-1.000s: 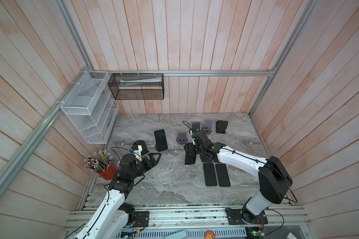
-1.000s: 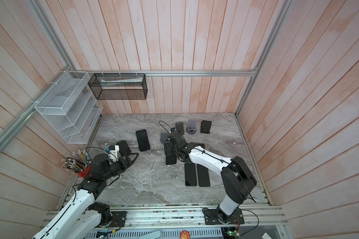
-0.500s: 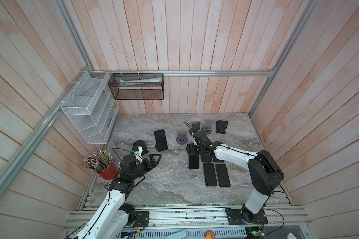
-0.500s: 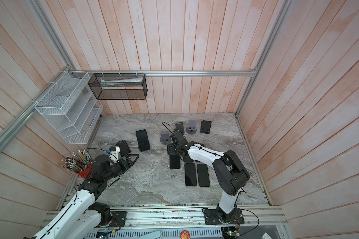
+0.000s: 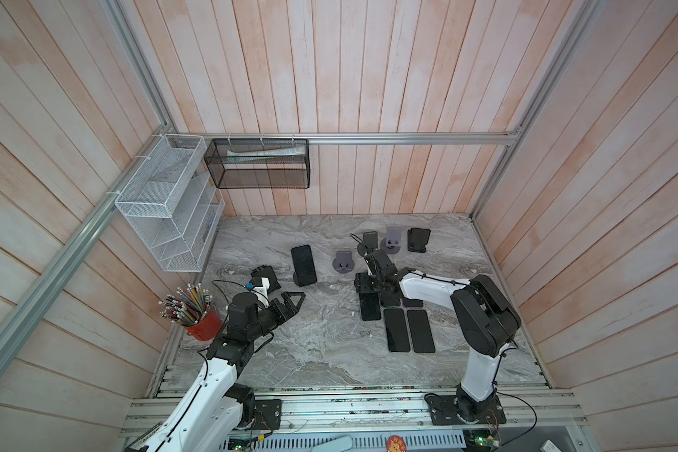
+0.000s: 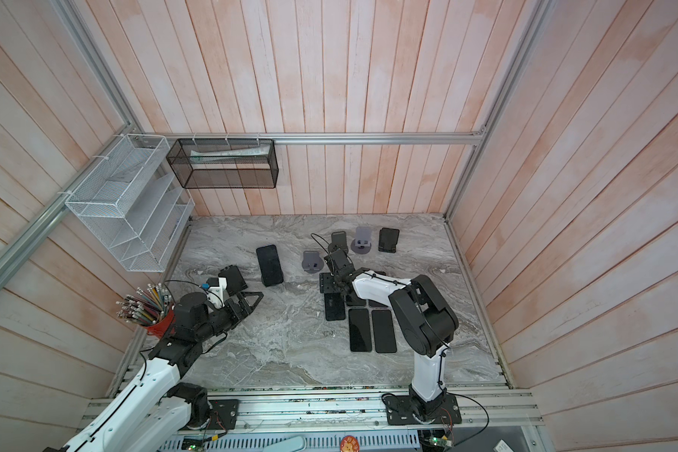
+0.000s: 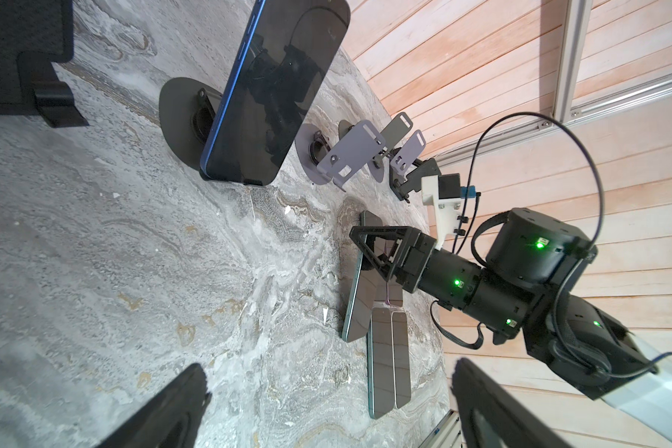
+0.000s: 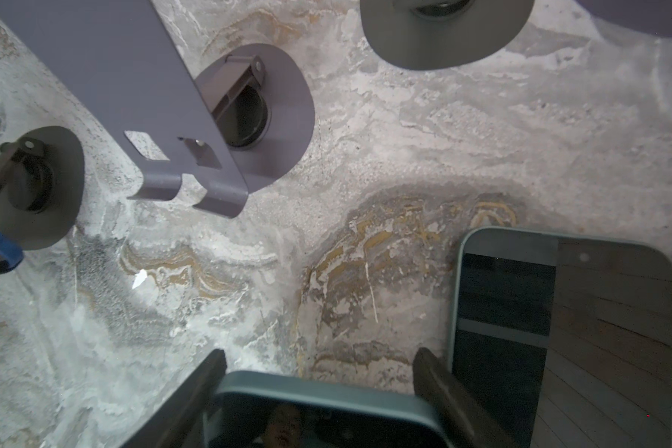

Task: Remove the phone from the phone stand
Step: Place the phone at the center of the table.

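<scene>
At the far left, a red cup full of pencils (image 5: 202,326) stands at the edge of the grey marble table (image 5: 310,360). Next to it, the left gripper (image 5: 295,304) hangs over the table. Its jaws are spread wide and there is nothing in them.

A little further right, a dark phone with a blue edge (image 5: 303,265) leans on a round dark stand (image 7: 179,112). That phone is not off its stand yet. Beside it is a grey-purple metal stand (image 5: 344,261) with nothing on it.

Then comes the right gripper (image 8: 319,360). Its jaws are closed on one end of a dark phone with a green edge (image 5: 370,303). This phone is not on any stand. It is low and tilted. In the left wrist view its far end looks like it rests on the table, but I cannot be sure. It is just beside two flat dark phones (image 5: 397,330) that lie side by side, a bit further right.

So I think the lifting part is done for the green-edged phone. What is left is to lay it flat and let go. After that, the blue-edged phone may be next, because it is plainly on a stand.
</scene>
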### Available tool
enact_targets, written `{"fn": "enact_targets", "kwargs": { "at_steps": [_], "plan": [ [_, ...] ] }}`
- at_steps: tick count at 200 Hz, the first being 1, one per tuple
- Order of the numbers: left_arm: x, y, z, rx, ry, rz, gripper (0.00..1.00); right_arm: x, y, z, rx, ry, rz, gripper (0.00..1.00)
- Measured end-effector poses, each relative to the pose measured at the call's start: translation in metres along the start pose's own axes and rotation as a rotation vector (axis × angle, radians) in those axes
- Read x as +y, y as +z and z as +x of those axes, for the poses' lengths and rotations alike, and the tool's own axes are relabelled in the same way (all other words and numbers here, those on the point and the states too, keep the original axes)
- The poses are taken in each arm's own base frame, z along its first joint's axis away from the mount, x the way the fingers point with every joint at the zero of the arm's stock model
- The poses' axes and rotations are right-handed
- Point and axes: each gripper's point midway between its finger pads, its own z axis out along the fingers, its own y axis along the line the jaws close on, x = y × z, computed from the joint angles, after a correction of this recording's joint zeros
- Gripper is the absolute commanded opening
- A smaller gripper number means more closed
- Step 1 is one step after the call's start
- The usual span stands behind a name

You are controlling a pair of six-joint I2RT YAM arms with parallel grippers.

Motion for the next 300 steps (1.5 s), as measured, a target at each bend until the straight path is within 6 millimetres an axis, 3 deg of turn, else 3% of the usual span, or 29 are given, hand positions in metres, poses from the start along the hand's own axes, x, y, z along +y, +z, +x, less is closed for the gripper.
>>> {"fn": "enact_targets", "kwargs": {
  "at_steps": [65,232,265,300],
  "plan": [
    [0.003,0.002,0.001,0.008,-0.006,-0.009,1.00,-0.005,0.017,0.000,-0.013,0.013,0.028,0.72],
    [0.008,0.009,0.002,0.033,-0.018,-0.036,1.00,-0.006,0.021,-0.010,-0.059,0.054,0.030,0.81],
    [0.008,0.008,0.002,0.032,-0.013,-0.036,1.00,-0.003,0.005,-0.019,-0.083,0.058,0.017,0.82],
    [0.004,0.004,-0.001,0.037,-0.005,-0.049,1.00,0.012,-0.041,-0.052,-0.186,0.059,-0.046,0.83]
  ]
}}
